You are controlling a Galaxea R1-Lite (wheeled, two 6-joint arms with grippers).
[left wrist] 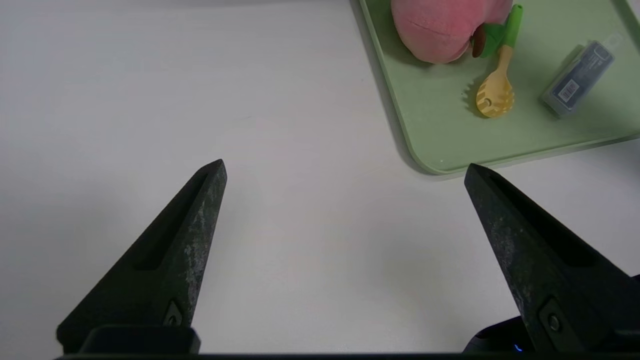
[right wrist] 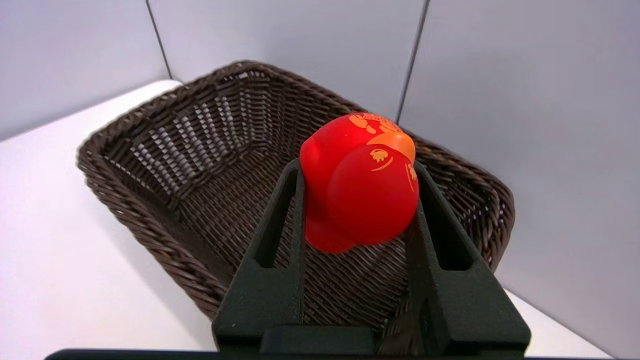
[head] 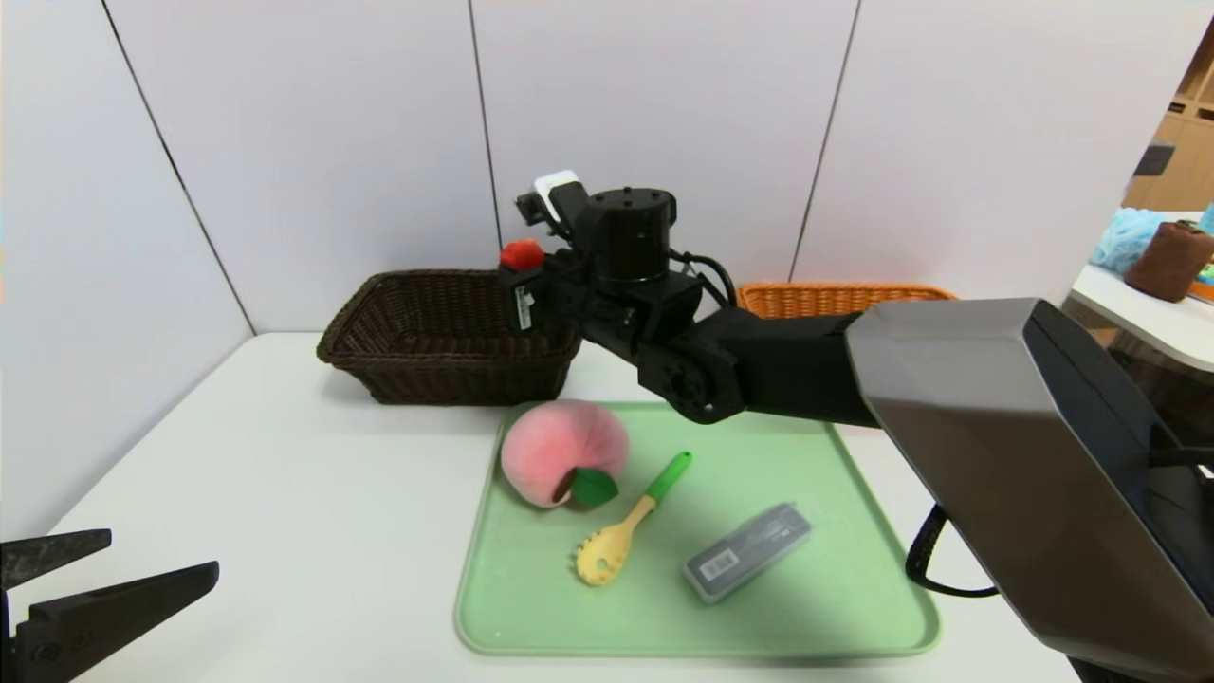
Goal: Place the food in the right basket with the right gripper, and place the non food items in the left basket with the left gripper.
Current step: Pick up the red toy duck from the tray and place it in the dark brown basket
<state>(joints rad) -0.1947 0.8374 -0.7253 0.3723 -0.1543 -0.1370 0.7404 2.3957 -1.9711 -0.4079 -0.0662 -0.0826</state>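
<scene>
Two fingers of my right gripper (right wrist: pixel 360 200) are clamping the red duck toy (right wrist: pixel 361 182) above the dark brown basket (right wrist: pixel 165 150). My left gripper (left wrist: pixel 345 170) is hanging wide open and unloaded over the table (left wrist: pixel 150 100) — beside the green tray (head: pixel 854 531) carrying the peach (head: pixel 562 450), pasta spoon (head: pixel 626 531) and grey case (head: pixel 746 552).

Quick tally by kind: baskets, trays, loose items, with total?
Baskets: 2, a dark brown woven wicker basket and an orange-tan woven wicker basket
Trays: 1, a pale green plastic tray
Loose items: 4, a pink plush peach, yellow pasta spoon, grey translucent case and red rubber duck in the right claw
Total: 7
</scene>
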